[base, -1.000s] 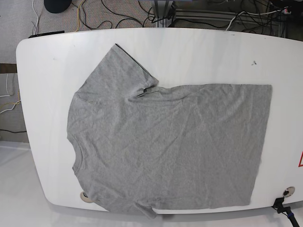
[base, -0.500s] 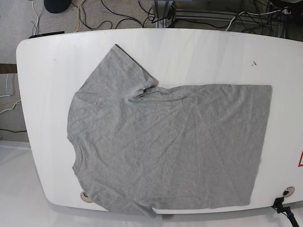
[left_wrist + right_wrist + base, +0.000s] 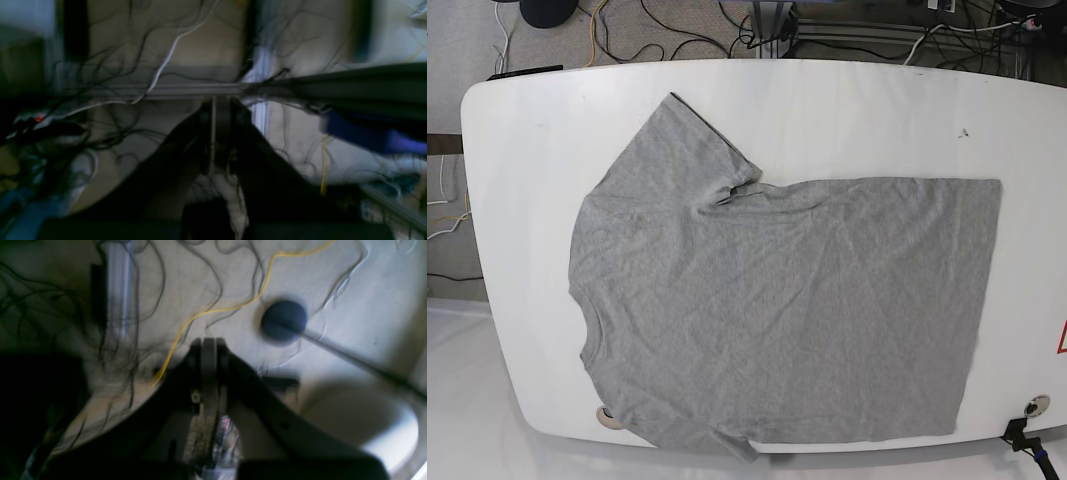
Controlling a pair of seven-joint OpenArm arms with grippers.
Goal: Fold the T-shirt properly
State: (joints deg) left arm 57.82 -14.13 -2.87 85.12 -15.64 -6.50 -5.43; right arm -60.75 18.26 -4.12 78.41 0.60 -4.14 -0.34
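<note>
In the base view, the T-shirt (image 3: 777, 310) lies spread out flat on the white surface (image 3: 847, 110), just as it did a second ago. It has not moved at all. Its neck end points to the left side of the view and its straight bottom hem is on the right. One sleeve sticks up toward the far edge, and the other sleeve hangs a little over the near edge. No arm shows in this view, and no fold has been made yet. In the left wrist view, the picture is dark and blurry. The left gripper (image 3: 213, 110) has its jaws pressed together with nothing between them. Behind it are only tangled cables (image 3: 110, 83) and a grey bar (image 3: 186, 90), so this arm is away from the shirt and moving. In the right wrist view, the right gripper (image 3: 208, 346) also has its jaws pressed together and holds nothing. Past it are a yellow cable (image 3: 213, 310) and a round dark blue thing (image 3: 283, 321) on the floor (image 3: 350, 293). So nothing about the shirt has changed in this last second. I think the folding has not started, but the arms are moving. Next, both arms would need to come over the shirt, open up, and pinch an edge or a sleeve to make the first fold.
</note>
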